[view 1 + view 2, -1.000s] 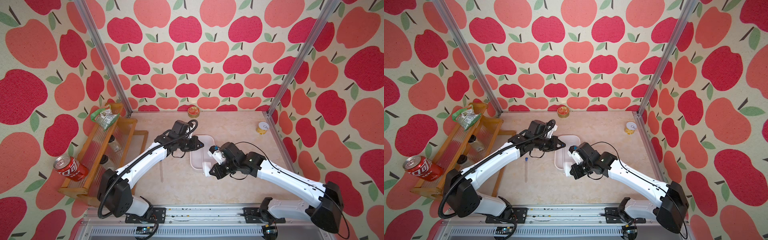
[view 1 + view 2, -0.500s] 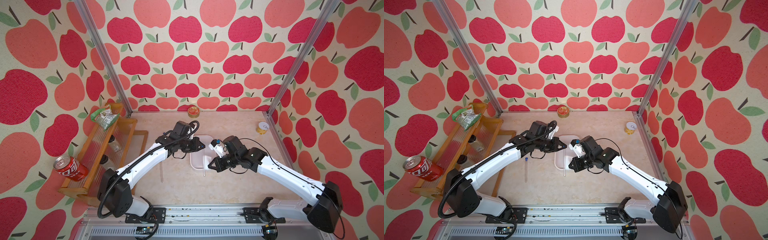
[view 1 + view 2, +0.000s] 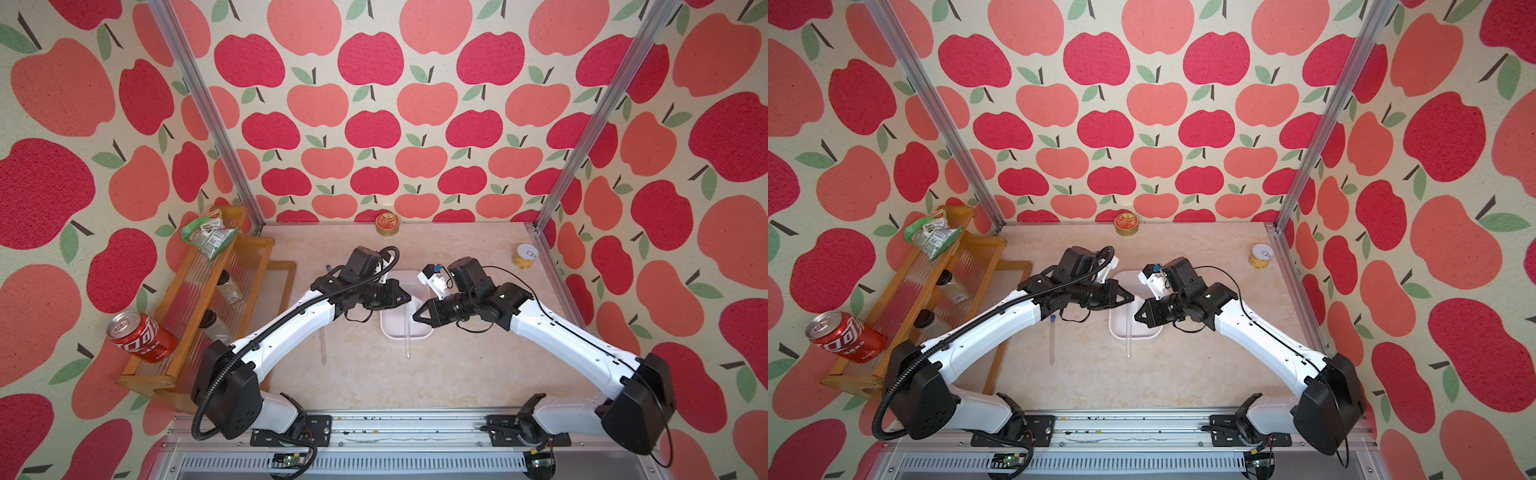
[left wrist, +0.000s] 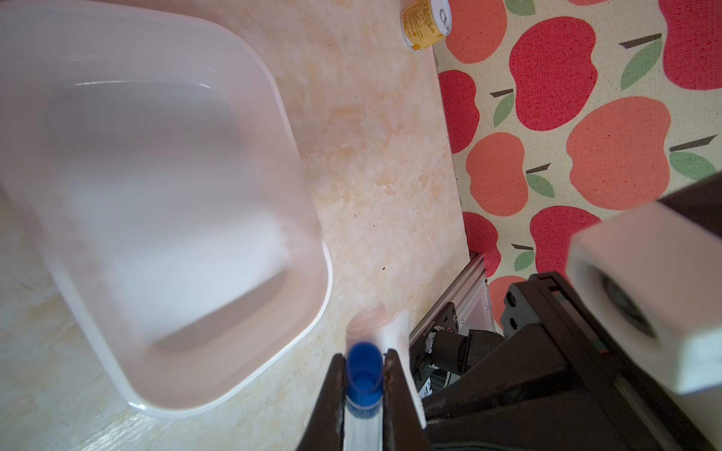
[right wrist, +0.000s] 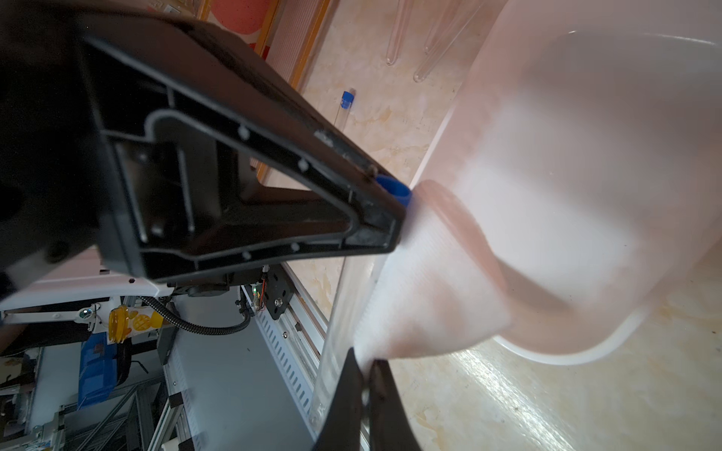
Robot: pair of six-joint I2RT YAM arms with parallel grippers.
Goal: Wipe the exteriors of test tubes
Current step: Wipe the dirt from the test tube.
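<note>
Left fingers [image 4: 332, 394] are gripping a long clear test tube [image 5: 340, 312] by its blue cap [image 4: 364, 371], in the air beside a white plastic tray [image 5: 547, 355]; right fingers [image 5: 344, 390] are pinching a white cloth [image 5: 429, 293] touching that tube.

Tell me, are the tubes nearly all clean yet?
Not nearly. Done: nothing looks finished; the tray looks empty. In hand: the left jaws grip one tube at its blue cap, and the right jaws hold a white cloth against it. Left: at least three more tubes lie on the table.
</note>
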